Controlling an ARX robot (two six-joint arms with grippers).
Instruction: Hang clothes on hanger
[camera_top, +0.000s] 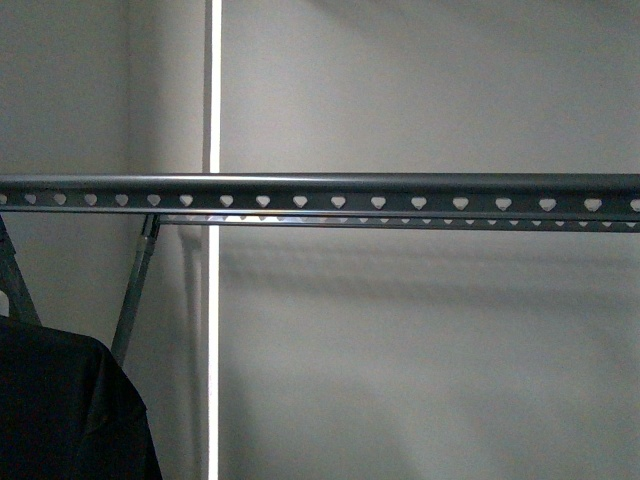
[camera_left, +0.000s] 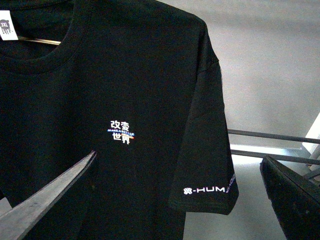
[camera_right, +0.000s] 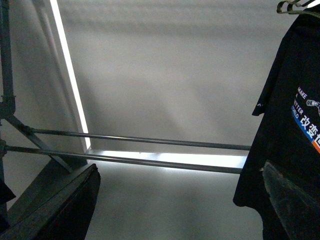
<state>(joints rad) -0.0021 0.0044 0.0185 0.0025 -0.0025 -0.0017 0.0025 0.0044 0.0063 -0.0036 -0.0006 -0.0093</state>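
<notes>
From the front camera I see the dark-grey metal clothes rack (camera_top: 340, 186). Its long rail with small heart holes runs from the left edge to the right edge. A thinner rail with holes (camera_top: 420, 223) sits just behind and under it. A bright white light strip (camera_top: 213, 300) goes up the plain grey wall (camera_top: 430, 350) behind the rack. Near the rail's left end, 2 slanted tube legs (camera_top: 135, 290) come down. In the lower left corner is a bit of the black short-sleeved T-shirt (camera_top: 60, 410). It is well under the rail, not on it, and most of it is cut off. No arm shows here.

In the left wrist camera the T-shirt (camera_left: 125, 90) fills most of the picture, right in front of the left gripper (camera_left: 180, 157). The jaws stand wide apart and pinch nothing. I see small white Chinese characters (camera_left: 122, 131) on the chest, a white neck label (camera_left: 7, 27) and white sleeve print (camera_left: 202, 190) that I cannot fully read.

The right gripper (camera_right: 180, 167) is also spread wide, with nothing in it. Past it run 2 thin metal bars (camera_right: 150, 140). The T-shirt (camera_right: 280, 150) hangs beside them from a wire hook (camera_right: 292, 6). I cannot see what the hook hangs on, and the big print is partly cut off.
</notes>
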